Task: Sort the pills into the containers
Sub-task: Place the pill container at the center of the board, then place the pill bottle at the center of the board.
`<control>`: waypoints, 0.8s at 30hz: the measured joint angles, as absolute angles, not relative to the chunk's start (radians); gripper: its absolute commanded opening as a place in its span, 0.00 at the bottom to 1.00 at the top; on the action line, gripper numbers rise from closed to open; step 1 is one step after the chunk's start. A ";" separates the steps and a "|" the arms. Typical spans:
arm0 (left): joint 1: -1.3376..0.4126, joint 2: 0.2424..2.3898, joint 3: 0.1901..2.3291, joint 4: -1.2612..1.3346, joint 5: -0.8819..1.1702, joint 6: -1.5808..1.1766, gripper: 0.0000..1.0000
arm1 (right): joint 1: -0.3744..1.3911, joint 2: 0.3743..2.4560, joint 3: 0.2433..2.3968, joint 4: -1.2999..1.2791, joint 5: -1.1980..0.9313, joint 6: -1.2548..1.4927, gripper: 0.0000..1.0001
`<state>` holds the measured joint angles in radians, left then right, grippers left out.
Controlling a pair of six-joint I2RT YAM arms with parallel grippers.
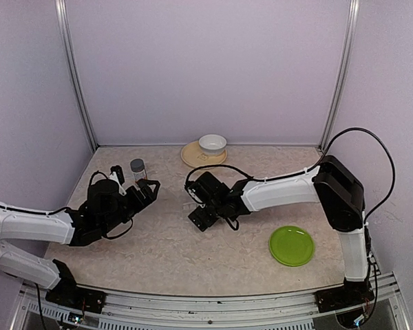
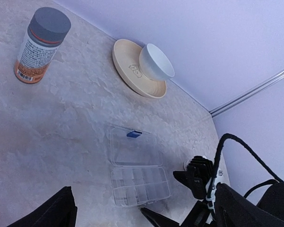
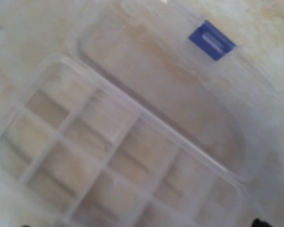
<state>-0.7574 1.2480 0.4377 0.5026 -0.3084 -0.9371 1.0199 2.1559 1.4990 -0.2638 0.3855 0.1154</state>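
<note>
The left arm reaches from the left side of the table (image 1: 165,256) toward the middle, forearm low. The left gripper (image 1: 146,191) points toward the far right, its fingers (image 2: 57,213) spread wide and holding nothing. The right arm rises from its base and folds at the elbow. Its forearm runs leftward across the table to the right gripper (image 1: 197,205), which hangs over the pill box (image 2: 139,185) and faces down at it. Only dark slivers of its fingers show at the bottom corners of the right wrist view, so they look wide apart with nothing between them.

The pill box lies flat and open on the table between the two grippers, closer to the right one. In the left wrist view its long axis runs side to side. The lid (image 2: 132,149) is folded back flat on the far side, and its blue latch (image 2: 134,134) points toward the white bowl (image 2: 156,62). The compartments (image 3: 99,156) are blurred, but no pills lie in them.

A grey-capped pill bottle (image 1: 138,168) stands upright just beside the left gripper. The bowl sits on a tan plate (image 1: 191,155) at the back edge. A green plate (image 1: 291,245) lies near the right arm's upright link, well apart from the box.
</note>
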 measured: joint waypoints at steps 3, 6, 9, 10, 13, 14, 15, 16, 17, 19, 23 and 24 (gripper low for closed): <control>-0.740 1.186 0.447 0.430 -0.322 -0.897 0.99 | 1.020 2.077 1.461 -0.285 0.369 0.117 1.00; -0.716 1.155 0.489 0.344 -0.332 -0.852 0.99 | 1.020 1.980 1.424 -0.292 0.355 0.113 1.00; -0.691 1.145 0.556 0.267 -0.347 -0.799 0.99 | 1.009 1.876 1.374 -0.287 0.339 0.112 1.00; -0.682 1.144 0.575 0.247 -0.349 -0.783 0.99 | 1.006 1.837 1.349 -0.285 0.330 0.113 1.00; -0.650 1.151 0.621 0.204 -0.348 -0.747 0.99 | 0.978 1.736 1.270 -0.276 0.288 0.121 1.00; -0.629 1.164 0.647 0.183 -0.347 -0.731 0.99 | 0.962 1.702 1.243 -0.274 0.278 0.126 1.00; -0.614 1.177 0.666 0.173 -0.346 -0.722 0.99 | 0.944 1.668 1.216 -0.273 0.267 0.133 1.00; -0.593 1.200 0.700 0.148 -0.342 -0.709 0.99 | 0.931 1.640 1.197 -0.273 0.263 0.138 1.00; -0.574 1.222 0.732 0.129 -0.340 -0.698 0.99 | 0.919 1.618 1.184 -0.273 0.264 0.144 1.00; -0.543 1.269 0.812 0.076 -0.335 -0.675 0.99 | 0.902 1.574 1.156 -0.269 0.274 0.150 1.00; -0.490 1.362 1.008 -0.052 -0.299 -0.643 0.99 | 0.884 1.477 1.086 -0.263 0.269 0.164 1.00; -0.475 1.388 1.066 -0.086 -0.287 -0.633 0.99 | 0.873 1.450 1.067 -0.263 0.257 0.173 1.00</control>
<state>-0.4751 1.3876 1.0664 -0.0864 -0.2874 -0.6334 0.8734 1.4498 1.0672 -0.2634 0.2569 0.1726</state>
